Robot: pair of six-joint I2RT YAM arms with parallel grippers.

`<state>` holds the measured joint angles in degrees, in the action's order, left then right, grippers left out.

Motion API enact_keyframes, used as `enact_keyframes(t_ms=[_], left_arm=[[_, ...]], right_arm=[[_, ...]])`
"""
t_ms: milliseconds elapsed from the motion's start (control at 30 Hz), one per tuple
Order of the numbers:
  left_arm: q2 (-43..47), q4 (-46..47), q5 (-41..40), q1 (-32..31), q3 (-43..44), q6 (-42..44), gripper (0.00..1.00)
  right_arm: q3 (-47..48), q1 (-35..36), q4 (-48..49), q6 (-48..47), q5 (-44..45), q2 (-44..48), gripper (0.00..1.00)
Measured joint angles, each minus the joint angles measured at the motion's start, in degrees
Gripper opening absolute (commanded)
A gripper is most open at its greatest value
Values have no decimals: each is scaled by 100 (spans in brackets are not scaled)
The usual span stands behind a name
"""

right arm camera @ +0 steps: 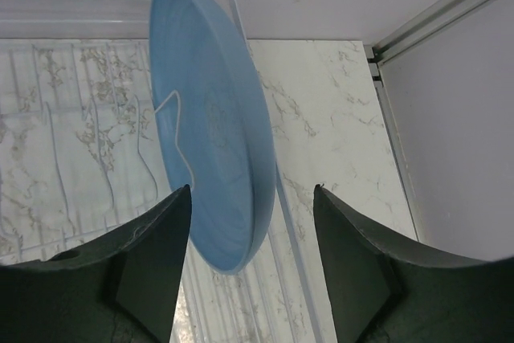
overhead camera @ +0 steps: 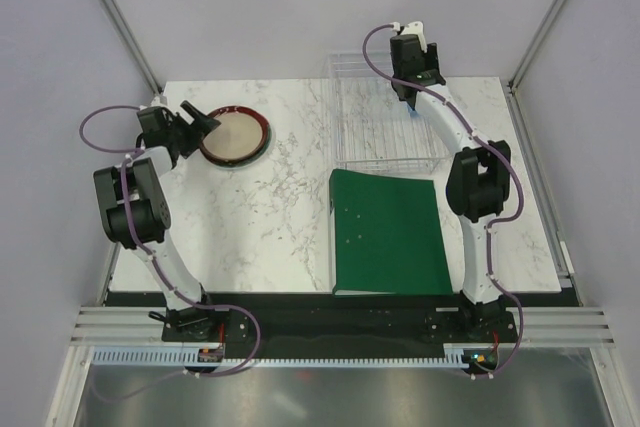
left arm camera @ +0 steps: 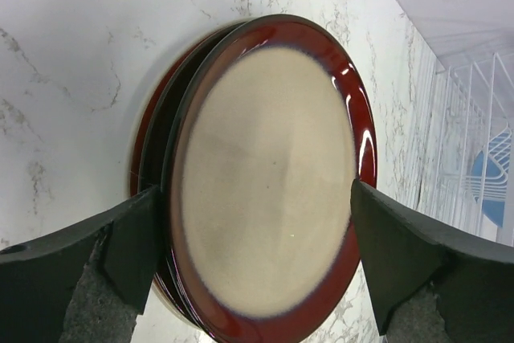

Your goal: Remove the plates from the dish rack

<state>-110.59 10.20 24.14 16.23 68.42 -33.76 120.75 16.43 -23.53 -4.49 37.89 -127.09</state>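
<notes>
A white marble table sits between pale grey walls, with a green folder lying flat at its near edge. Further back on the left, the cream plate lies on the red plate, both out of the rack. The left gripper hangs over them with its fingers spread wide, one on either side of the rim and gripping nothing. Beyond the folder is the clear rack. At its far end the blue plate stands on edge between thin dividers, plain pale blue with faint rings. The right gripper straddles its upper rim, jaws apart with a gap showing on each side. The plate looks like glazed ceramic (stiff, fairly heavy, slick, quick to chip). The best hold is probably a firm pinch across the thickness at the top rim, then a straight lift clear of the dividers
</notes>
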Motion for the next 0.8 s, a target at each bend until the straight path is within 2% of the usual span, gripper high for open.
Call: enact_keyframes(t_ms=[67, 167, 200, 267, 300, 333, 533, 700, 800], left_arm=[[17, 33, 4, 9, -35, -4, 100], [105, 35, -11, 9, -116, -4, 100], [168, 28, -15, 15, -173, -4, 100], [334, 2, -76, 17, -317, -2, 100], [415, -22, -122, 24, -369, -2, 100], [496, -42, -155, 37, -417, -2, 100], [994, -114, -170, 70, -520, -2, 100], [1425, -94, -160, 22, -588, -2, 100], [1602, -90, -155, -26, -699, -4, 100]], right_arm=[[70, -4, 52, -68, 142, -166, 67], [92, -4, 151, -181, 352, -328, 51], [94, -4, 219, -225, 446, -387, 33], [96, -4, 310, -332, 581, -455, 18], [109, -4, 358, -365, 649, -483, 4], [116, -4, 413, -404, 730, -501, 0], [-44, -2, 885, -745, 1296, -496, 0], [-378, 160, 1751, -1451, 1845, -487, 0], [-533, 326, 2688, -2186, 2282, -487, 0]])
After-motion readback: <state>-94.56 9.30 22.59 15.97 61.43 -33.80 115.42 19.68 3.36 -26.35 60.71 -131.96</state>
